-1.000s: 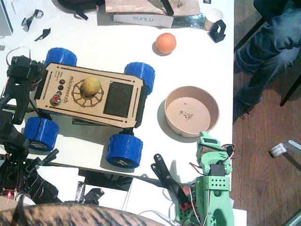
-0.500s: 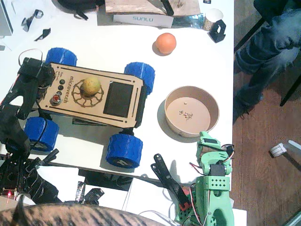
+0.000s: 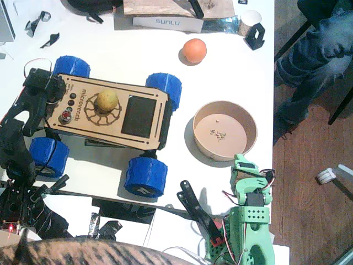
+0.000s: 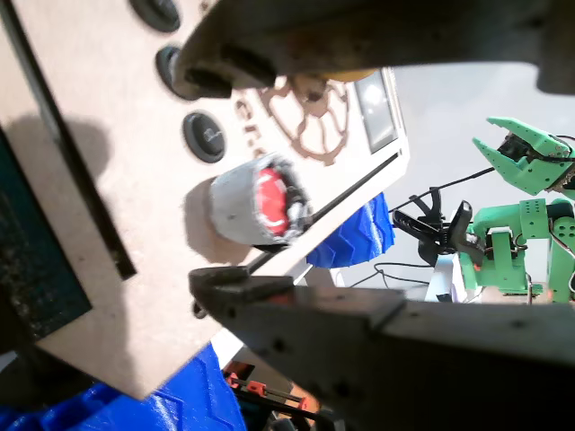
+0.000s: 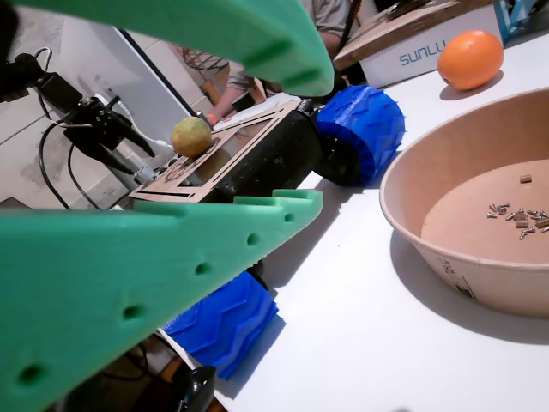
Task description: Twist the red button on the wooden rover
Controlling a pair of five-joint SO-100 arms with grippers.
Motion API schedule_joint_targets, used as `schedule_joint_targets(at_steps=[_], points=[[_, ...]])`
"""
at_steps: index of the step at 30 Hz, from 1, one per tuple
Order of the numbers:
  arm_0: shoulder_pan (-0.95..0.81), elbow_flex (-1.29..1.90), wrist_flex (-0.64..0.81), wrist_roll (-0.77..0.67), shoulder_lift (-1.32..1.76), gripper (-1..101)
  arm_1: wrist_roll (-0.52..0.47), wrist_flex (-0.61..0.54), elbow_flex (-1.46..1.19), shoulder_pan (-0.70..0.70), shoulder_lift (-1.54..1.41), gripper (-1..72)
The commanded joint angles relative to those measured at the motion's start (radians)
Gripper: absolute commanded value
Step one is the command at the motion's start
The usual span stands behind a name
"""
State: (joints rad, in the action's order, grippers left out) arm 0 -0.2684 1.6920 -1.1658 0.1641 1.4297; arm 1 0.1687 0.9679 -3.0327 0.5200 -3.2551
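Over the wooden rover (image 3: 107,110), the left arm's jaws (image 4: 260,166) stand apart on either side of the red button (image 4: 269,202) without touching it, while the right arm's jaws (image 5: 257,129) gape empty.

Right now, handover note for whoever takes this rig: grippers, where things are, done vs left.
Left gripper: open, black jaws either side of the red button, not closed on it.
Right gripper: open, holding nothing, parked near the bowl, away from the rover.
The wooden rover stands on the table on its four blue wheels, a yellowish ball sitting in its gear cutout. The button is at the rover's left end, next to the black buttons. An orange ball lies further back.
Done: left arm lined up on the button.
Left: close on the button, twist, release.
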Motion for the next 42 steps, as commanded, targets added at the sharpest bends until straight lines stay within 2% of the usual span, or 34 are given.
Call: schedule_joint_targets(at_steps=[1,18,42], points=[[-0.026,-0.051,0.021,0.006,-0.002,24,0.009,-0.006,0.005,-0.008,0.000,10.4],[-0.123,-0.051,0.048,-0.005,-0.054,24,0.009,-0.006,0.005,-0.008,0.000,10.4],[-0.135,-0.051,0.081,0.005,-0.126,25,0.009,-0.006,0.005,-0.008,0.000,10.4]])
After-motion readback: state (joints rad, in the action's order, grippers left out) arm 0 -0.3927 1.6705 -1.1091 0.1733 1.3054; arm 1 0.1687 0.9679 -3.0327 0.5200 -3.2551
